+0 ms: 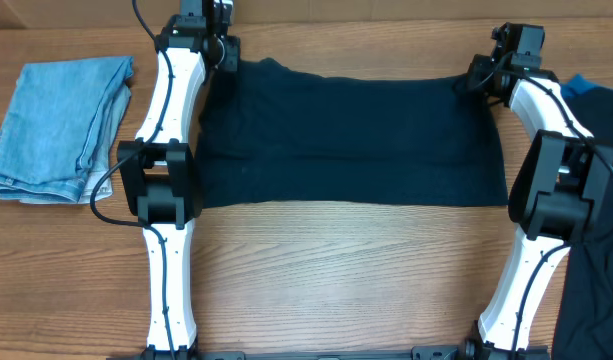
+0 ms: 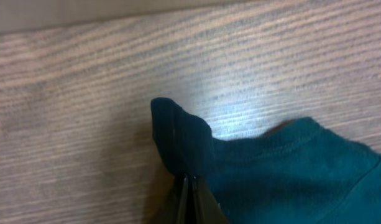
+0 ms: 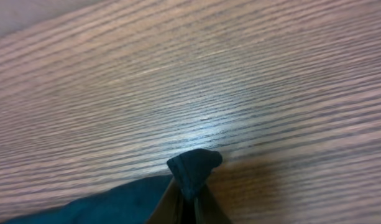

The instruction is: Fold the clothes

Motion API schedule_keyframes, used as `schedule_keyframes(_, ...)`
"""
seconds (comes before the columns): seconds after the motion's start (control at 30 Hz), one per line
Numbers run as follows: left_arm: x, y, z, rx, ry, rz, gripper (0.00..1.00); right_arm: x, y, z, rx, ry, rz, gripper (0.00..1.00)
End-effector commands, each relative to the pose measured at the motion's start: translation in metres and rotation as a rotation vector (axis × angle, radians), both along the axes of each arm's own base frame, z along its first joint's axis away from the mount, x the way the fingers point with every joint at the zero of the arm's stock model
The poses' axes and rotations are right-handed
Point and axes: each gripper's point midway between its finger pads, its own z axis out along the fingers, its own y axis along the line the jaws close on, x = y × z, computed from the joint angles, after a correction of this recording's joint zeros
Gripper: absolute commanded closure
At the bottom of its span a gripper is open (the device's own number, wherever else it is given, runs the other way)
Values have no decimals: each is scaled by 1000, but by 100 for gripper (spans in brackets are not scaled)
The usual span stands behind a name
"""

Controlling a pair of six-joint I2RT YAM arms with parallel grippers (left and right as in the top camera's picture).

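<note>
The clothes [image 1: 351, 135], a plain dark navy garment, lie spread flat across the middle of the table. My left gripper [image 1: 224, 57] is at the garment's far left corner and is shut on it. In the left wrist view the jaws [image 2: 188, 178] pinch a tuft of the navy fabric [image 2: 178, 134] just above the wood. My right gripper [image 1: 478, 76] is at the far right corner. In the right wrist view its jaws [image 3: 189, 198] are shut on a small bunched tip of the fabric [image 3: 194, 167]. The near edge of the garment lies straight.
A folded light blue denim garment [image 1: 56, 125] lies at the left of the table. Another dark cloth [image 1: 598, 215] hangs over the right edge, with a blue bit [image 1: 582, 84] behind it. Bare wooden tabletop [image 1: 346, 280] fills the front.
</note>
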Motion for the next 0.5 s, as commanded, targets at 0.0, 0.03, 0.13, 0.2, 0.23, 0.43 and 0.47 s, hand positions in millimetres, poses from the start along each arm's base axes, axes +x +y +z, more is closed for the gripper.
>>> schedule_keyframes(0.0,0,7,9,-4,-2,5,96,3,3,51,-2,-75,13,96)
schedule_keyframes(0.03,-2,7,13,-3,-2,5,96,2,3,52,-1,-70,13,96)
schedule_keyframes(0.13,-9,7,28,-2,7,6,96,-6,5,52,5,-38,13,96)
schedule_keyframes(0.2,-14,9,35,4,13,10,96,-11,5,52,8,-21,11,96)
schedule_keyframes(0.23,-17,10,39,4,19,11,96,-13,5,54,6,-13,13,96)
schedule_keyframes(0.43,-30,27,60,-8,38,40,96,-23,-1,57,-12,16,30,96)
schedule_keyframes(0.47,-32,29,63,-15,41,47,96,-25,-2,56,-13,24,31,96)
